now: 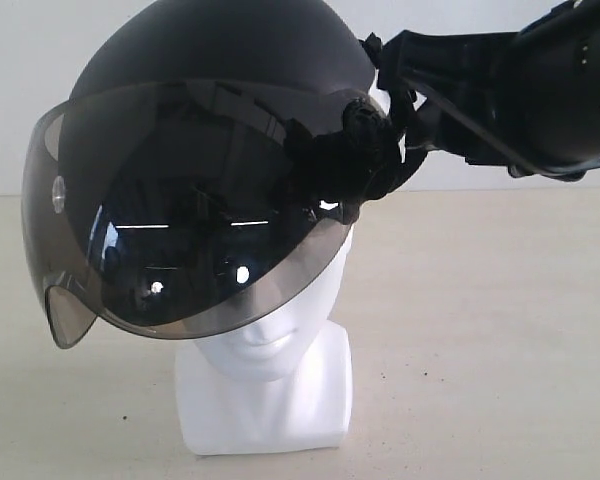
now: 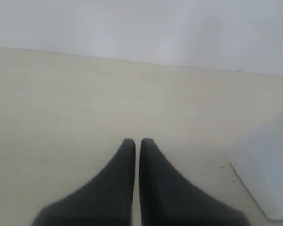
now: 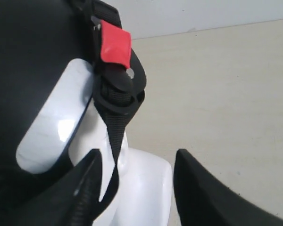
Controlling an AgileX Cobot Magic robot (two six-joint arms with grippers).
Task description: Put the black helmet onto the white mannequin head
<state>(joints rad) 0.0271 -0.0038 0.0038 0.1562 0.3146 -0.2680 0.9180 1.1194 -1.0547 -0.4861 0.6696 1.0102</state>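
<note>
The black helmet (image 1: 230,60) sits over the top of the white mannequin head (image 1: 270,345), tilted, its smoky visor (image 1: 190,220) down over the face to the mouth. My right gripper (image 1: 385,120) is at the helmet's side by the visor hinge. In the right wrist view it (image 3: 137,155) is open, one finger close under the helmet rim (image 3: 28,56) and the chin strap with a red buckle (image 3: 115,44) hanging between the fingers above the mannequin's base (image 3: 148,188). My left gripper (image 2: 137,141) is shut and empty, low over the table beside the mannequin's base (image 2: 269,179).
The mannequin stands on a pale beige table (image 1: 500,330) with a white wall (image 1: 480,180) behind it. The right arm (image 1: 550,80) reaches in from the upper right. My left gripper does not show in the exterior view.
</note>
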